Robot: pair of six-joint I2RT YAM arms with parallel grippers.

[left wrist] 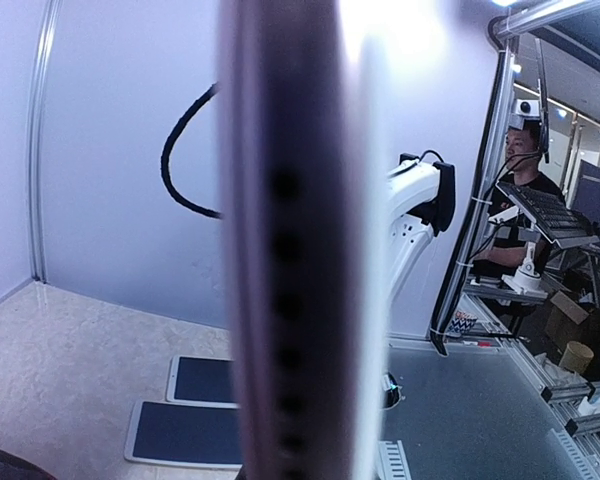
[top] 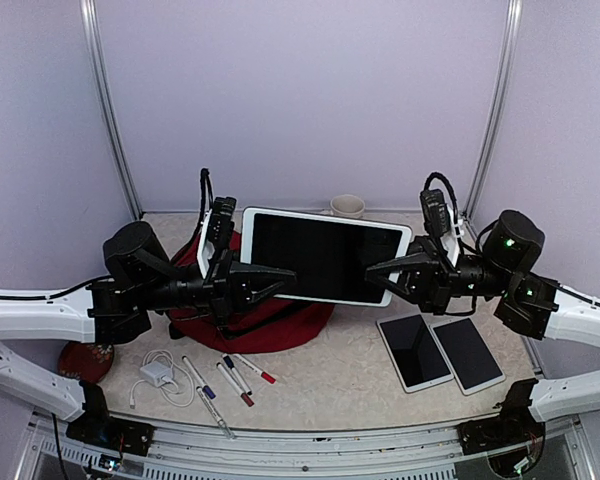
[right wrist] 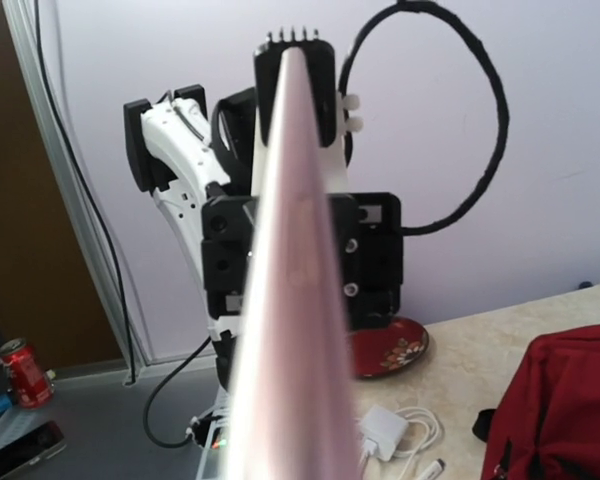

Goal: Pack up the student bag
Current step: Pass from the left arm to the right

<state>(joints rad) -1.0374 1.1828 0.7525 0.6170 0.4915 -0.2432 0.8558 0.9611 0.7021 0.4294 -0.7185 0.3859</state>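
Observation:
The student bag [top: 280, 322] is a dark-red backpack lying on the table at centre left; it also shows in the right wrist view [right wrist: 565, 400]. A large white tablet with a dark screen [top: 325, 255] hangs in the air above the bag, held by both grippers. My left gripper [top: 277, 281] is shut on its left edge. My right gripper [top: 382, 272] is shut on its right edge. In the left wrist view the tablet [left wrist: 290, 250] is edge-on and hides the fingers. In the right wrist view the tablet [right wrist: 295, 300] is also edge-on.
Two smaller white tablets [top: 415, 350] [top: 467, 353] lie flat at the right. Several markers [top: 235, 378] and a white charger with cable [top: 158, 373] lie in front of the bag. A red plate [top: 85, 360] sits at the left edge. A cup [top: 347, 206] stands at the back.

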